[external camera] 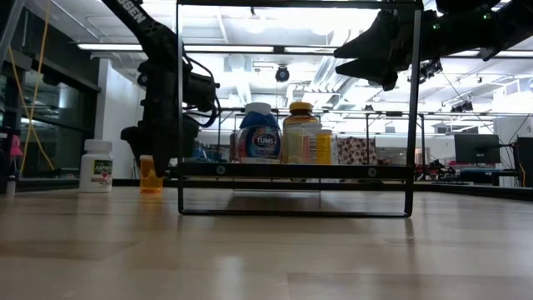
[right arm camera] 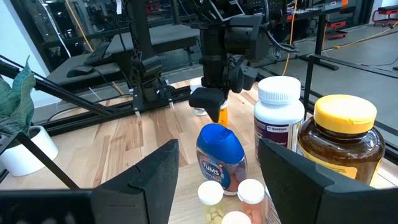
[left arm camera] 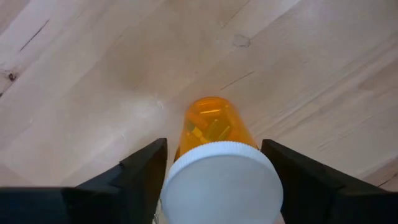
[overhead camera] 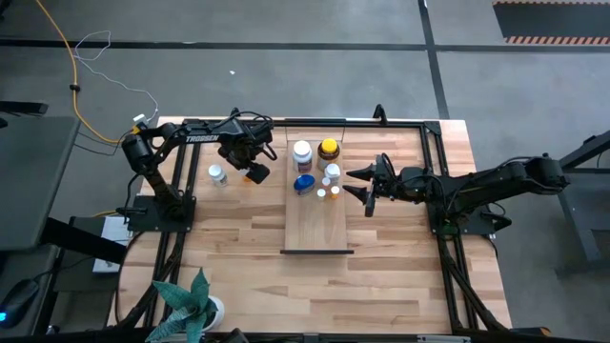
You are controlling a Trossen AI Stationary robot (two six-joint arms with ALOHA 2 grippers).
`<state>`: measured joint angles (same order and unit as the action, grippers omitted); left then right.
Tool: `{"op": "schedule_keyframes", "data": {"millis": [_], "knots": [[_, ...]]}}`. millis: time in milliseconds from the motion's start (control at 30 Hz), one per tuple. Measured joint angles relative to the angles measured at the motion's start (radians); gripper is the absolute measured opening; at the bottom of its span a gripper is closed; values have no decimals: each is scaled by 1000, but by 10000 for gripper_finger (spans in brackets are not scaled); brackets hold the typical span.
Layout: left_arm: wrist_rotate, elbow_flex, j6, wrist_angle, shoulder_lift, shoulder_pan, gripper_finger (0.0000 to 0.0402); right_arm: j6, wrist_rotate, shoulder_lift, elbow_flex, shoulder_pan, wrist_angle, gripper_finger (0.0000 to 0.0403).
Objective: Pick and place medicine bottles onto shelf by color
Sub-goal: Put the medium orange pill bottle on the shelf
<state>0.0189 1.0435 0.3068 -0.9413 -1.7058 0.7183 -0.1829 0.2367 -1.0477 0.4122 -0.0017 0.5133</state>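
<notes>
A small orange bottle (left arm camera: 211, 127) with a white cap (left arm camera: 221, 180) stands upright on the table, left of the shelf (overhead camera: 319, 224). My left gripper (overhead camera: 255, 171) points down over it, open, one finger on each side of the cap. On the shelf's far end stand a white bottle (overhead camera: 302, 152), an amber bottle with a yellow cap (overhead camera: 329, 150), a blue-capped bottle (overhead camera: 303, 183), a smaller white one (overhead camera: 332, 172) and tiny white-capped orange ones (overhead camera: 328, 192). My right gripper (overhead camera: 367, 188) hangs open and level just right of them, holding nothing. My left gripper's fingers (left arm camera: 146, 171) stand close on either side of the orange bottle's white cap (left arm camera: 180, 168), coming from above and pointing down. Whether they touch the cap I cannot tell. The bottle stands upright with its base on the table (external camera: 151, 190).
Another white bottle (overhead camera: 217, 174) stands on the table left of my left gripper. A potted plant (overhead camera: 195, 300) sits at the near left corner. Black frame rails (overhead camera: 434, 171) run along the table's sides. The shelf's near half up to its dark strip (overhead camera: 316, 251) is bare.
</notes>
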Motion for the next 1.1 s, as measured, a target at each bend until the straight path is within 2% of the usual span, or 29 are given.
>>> {"op": "schedule_keyframes", "data": {"millis": [300,500,800,967,1100], "knots": [[2,9,-22,0,1,1,296,0,0,0,0,0,0,211],[16,68,-30,-3,38,1,298,0,0,0,0,0,0,211],[6,99,-44,-73,184,-3,298,0,0,0,0,0,0,211],[-10,99,-33,-134,242,-42,267,0,0,0,0,0,0,211],[-78,99,-25,-158,255,-72,193,0,0,0,0,0,0,211]]}}
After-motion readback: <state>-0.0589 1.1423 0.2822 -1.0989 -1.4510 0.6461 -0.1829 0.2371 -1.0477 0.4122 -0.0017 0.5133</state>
